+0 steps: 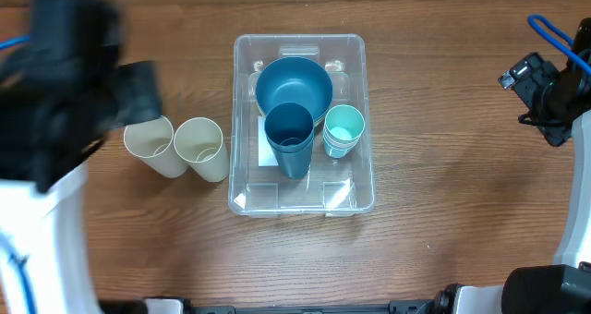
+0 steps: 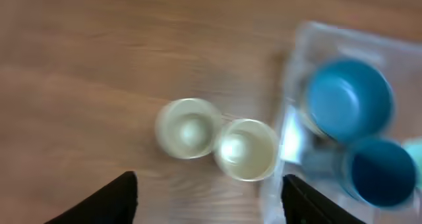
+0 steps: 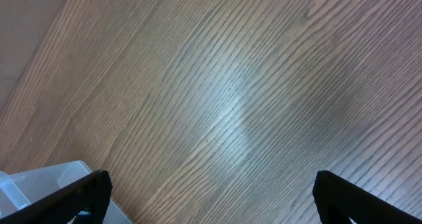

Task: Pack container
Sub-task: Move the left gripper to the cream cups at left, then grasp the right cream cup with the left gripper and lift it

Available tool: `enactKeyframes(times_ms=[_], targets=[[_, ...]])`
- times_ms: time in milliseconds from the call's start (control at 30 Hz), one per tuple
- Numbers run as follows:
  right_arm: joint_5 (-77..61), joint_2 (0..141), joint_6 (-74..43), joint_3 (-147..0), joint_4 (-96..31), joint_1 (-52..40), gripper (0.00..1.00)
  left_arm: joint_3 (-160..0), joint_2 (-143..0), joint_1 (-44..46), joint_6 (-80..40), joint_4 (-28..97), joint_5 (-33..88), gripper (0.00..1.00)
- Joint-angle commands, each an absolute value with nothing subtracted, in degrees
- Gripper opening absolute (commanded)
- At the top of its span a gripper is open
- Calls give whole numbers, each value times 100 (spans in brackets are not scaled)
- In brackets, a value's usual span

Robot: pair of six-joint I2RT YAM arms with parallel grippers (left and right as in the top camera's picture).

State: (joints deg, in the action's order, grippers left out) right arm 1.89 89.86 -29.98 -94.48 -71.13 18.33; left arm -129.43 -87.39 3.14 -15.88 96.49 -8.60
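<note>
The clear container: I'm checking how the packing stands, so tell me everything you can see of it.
The container is a clear plastic rectangular bin with rounded corners, upright and open-topped, in the middle of the wooden table. A white label shows on its floor. Inside stand a blue bowl at the far end, a dark blue cup before it and stacked teal cups at the right. Its near end is bare. Two cream cups stand just outside its left wall.
</note>
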Motion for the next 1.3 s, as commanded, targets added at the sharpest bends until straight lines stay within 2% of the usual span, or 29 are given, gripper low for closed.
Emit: enactKeyframes(times_ms=[0,133,300,600,700,900,1033,1133,1167,1267], targets=[[222,8969,-3026,-9485,-7078,1839,100,-12385,-8300,-657,-1505,9682,-469,73],[222,8969,-3026,-9485,-7078,1839,100,-11614,-8372,-1356,-1190,9568,217,68],[222,8969,-3026,-9485,-7078,1839,100,-10672,-8665,-1667,-1179,9045,261,66],[222,8969,-3026,-9485,-7078,1839,100,-9918,-9474,-1837,-1135,8447,303,66],[222,8969,-3026,-9485,-7078,1839,100,-9839,-9782,-1837,-1044,8409,305,60],[222,8969,-3026,-9485,-7078,1839,100,-9614,-10232,-1837,-996,8278,309,54],[222,8969,-3026,-9485,-7078,1839,100,-9351,-10390,-1833,-808,8066,652,45],[222,8969,-3026,-9485,-7078,1839,100,-9174,-10398,-1833,-755,7915,777,31],[222,8969,-3026,-9485,-7078,1839,100,-9155,-10398,-1833,-757,7900,775,20],[222,8969,-3026,-9485,-7078,1839,100,-9161,-10368,-1839,-775,7894,709,5]])
